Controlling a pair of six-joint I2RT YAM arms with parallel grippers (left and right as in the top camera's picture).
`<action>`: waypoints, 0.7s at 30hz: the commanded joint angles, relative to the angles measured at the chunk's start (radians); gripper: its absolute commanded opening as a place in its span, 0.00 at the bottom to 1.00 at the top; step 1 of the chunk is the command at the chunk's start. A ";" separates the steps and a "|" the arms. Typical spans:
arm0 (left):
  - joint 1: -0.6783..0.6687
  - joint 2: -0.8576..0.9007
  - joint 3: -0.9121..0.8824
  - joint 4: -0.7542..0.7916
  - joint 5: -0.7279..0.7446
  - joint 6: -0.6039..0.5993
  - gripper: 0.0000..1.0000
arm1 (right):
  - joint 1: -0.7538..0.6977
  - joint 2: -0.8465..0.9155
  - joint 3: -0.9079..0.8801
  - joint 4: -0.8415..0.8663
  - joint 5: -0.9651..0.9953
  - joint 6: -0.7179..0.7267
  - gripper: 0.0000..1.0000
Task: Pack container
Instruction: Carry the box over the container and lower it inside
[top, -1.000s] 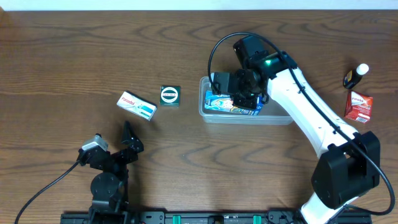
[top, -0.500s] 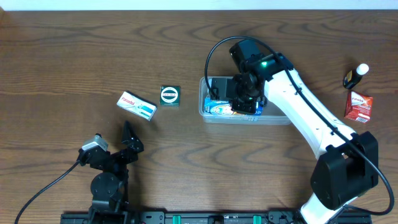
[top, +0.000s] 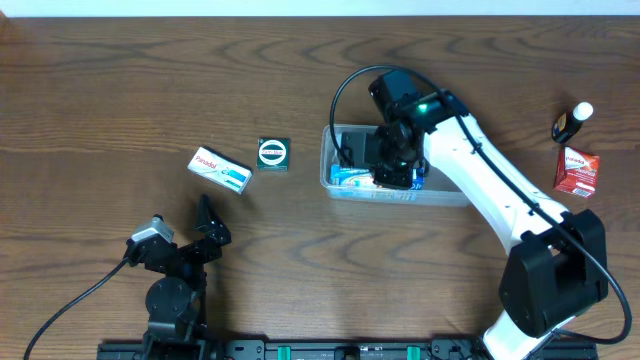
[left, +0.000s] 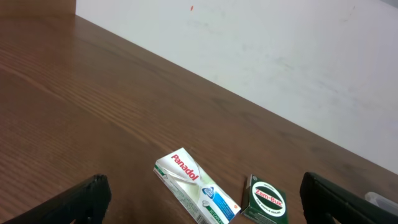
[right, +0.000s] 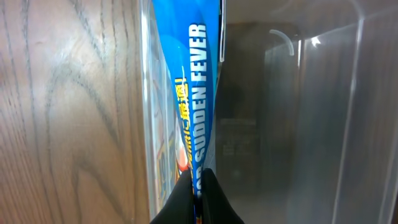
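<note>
Right gripper (top: 393, 172) sank into the container (top: 326, 160), partly hiding the blue carton (top: 350, 176).

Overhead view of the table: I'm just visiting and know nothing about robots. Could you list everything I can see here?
table: one, brown wood, under everything
container: one, clear plastic, centre-right
blue carton: one, blue, inside the container
Panadol box: one, white, on the table left of centre
Zam-Buk box: one, dark green, just right of the Panadol box and apart from it
red box: one, red, far right
small bottle: one, dark with a white cap, just behind the red box
left arm: one, black, near edge at left
left fingers: two, black, spread open, holding nothing
right arm: one, white and black, reaching into the container
right fingers: two, black, pinched on the blue carton
</note>
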 joint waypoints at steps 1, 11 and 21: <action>0.007 -0.006 -0.029 -0.010 -0.012 0.014 0.98 | 0.007 -0.007 -0.005 0.010 -0.020 -0.019 0.03; 0.007 -0.006 -0.029 -0.010 -0.012 0.014 0.98 | 0.006 0.010 -0.010 0.023 -0.020 -0.019 0.03; 0.007 -0.006 -0.029 -0.010 -0.012 0.014 0.98 | 0.006 0.028 -0.010 0.022 -0.020 -0.015 0.03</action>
